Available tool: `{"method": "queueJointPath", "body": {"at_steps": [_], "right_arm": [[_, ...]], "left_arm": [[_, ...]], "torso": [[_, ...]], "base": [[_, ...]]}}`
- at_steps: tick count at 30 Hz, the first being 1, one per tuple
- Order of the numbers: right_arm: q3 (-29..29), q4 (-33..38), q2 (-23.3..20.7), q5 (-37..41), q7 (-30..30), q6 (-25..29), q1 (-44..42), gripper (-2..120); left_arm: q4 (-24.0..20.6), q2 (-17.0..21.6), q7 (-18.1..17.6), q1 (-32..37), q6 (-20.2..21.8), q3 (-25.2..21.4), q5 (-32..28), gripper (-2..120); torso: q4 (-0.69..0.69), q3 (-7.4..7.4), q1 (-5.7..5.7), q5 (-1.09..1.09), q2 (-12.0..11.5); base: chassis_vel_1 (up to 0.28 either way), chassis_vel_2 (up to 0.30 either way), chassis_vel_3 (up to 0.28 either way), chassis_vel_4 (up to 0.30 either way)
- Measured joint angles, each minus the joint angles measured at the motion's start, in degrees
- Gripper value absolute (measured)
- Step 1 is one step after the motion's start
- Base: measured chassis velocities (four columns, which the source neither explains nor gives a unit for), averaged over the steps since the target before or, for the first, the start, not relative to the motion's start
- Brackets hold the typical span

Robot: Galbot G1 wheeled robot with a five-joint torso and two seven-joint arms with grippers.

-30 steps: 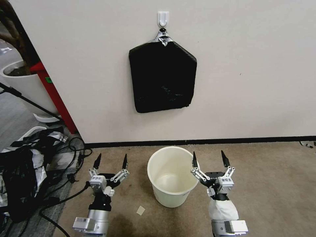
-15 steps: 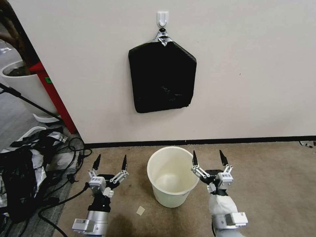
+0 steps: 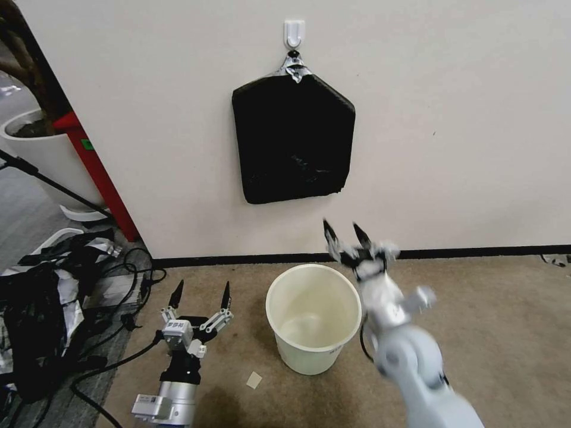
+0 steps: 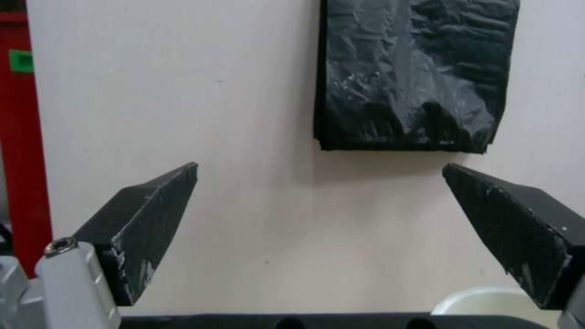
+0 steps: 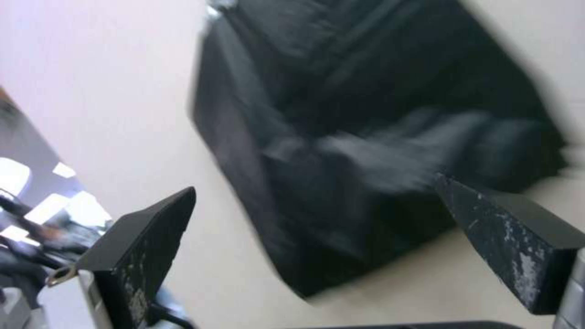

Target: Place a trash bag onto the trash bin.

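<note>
Floor: a brownish low-pile carpet (image 3: 511, 333) running up to a black skirting strip (image 3: 476, 252) at the foot of the wall.
Wall: a smooth off-white painted wall (image 3: 464, 119) with a small white plastic hook (image 3: 294, 32) near its top.
Pad on the hook: a thick, flat, five-sided black pad of folded plastic bags (image 3: 292, 139), creased and glossy, hanging from the hook directly above the bin.
Trash bin: a small round cream-white plastic bucket (image 3: 285, 291) with a rolled rim and tapering sides, upright on the carpet near the wall, between the two arms, with no bag on it.
Left side of room: a red post (image 3: 95, 172), a big white plant pot (image 3: 50, 157), black cables (image 3: 128, 279) and a crumpled black-and-silver plastic heap (image 3: 35, 321).
Left gripper (image 3: 200, 295): low over the carpet beside the bin, pointed black fingers spread apart, holding nothing.
Right gripper (image 3: 345, 233): raised above the bin's far rim, facing the hanging pad, fingers apart and empty.
Scrap: a small pale square of paper (image 3: 254, 380) lying on the carpet near the bin's base.
</note>
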Motion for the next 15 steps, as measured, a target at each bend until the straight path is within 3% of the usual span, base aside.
{"method": "queueJointPath", "body": {"at_steps": [4, 6, 15], "right_arm": [[-1.4, -1.6, 0.7, 5.4, 0.8, -1.9, 5.2, 100], [-3.2, -5.8, 2.3, 12.3, 2.2, -3.8, 13.8, 100], [-3.1, -16.8, 5.8, 24.8, 2.5, -5.3, 26.1, 100]], "left_arm": [[-0.2, -0.3, 0.0, 0.5, 0.0, -0.3, 0.2, 100], [-0.2, -0.9, -0.1, 1.1, 0.0, -0.5, 0.5, 100], [-0.8, -1.9, -0.1, 0.6, 0.5, -0.9, 1.2, 100]], "torso": [[0.0, 0.0, 0.0, 0.0, 0.0], [0.01, 0.0, 0.0, -0.01, 0.0], [-0.01, 0.0, 0.0, 0.0, 0.0]], "base": [[0.0, 0.0, 0.0, 0.0], [0.0, 0.0, 0.0, 0.0], [0.0, 0.0, 0.0, 0.0]]}}
